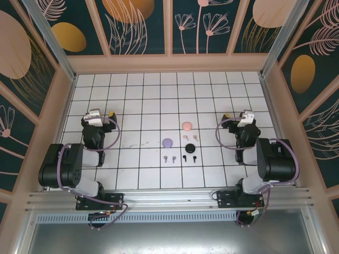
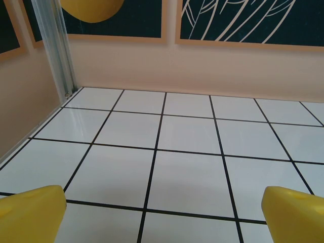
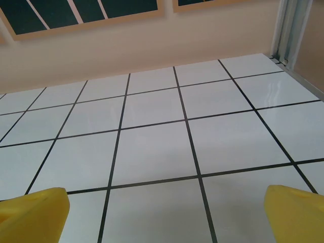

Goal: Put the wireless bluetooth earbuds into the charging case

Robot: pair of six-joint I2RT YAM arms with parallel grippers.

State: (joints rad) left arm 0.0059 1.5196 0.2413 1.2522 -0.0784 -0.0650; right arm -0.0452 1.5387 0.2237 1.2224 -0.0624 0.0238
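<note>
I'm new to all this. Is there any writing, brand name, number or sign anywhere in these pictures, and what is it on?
No text can be read anywhere.
On the wall panels: only drawn leaves and flowers, no words.
On the pink case, lilac case, black case and earbuds: too small to tell any marking.

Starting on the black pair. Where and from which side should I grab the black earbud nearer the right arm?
Probably pinch the black earbud across its body from straight above with the open right gripper: it lies flat on the tile, touching nothing. Stem direction: too small to tell.
</note>
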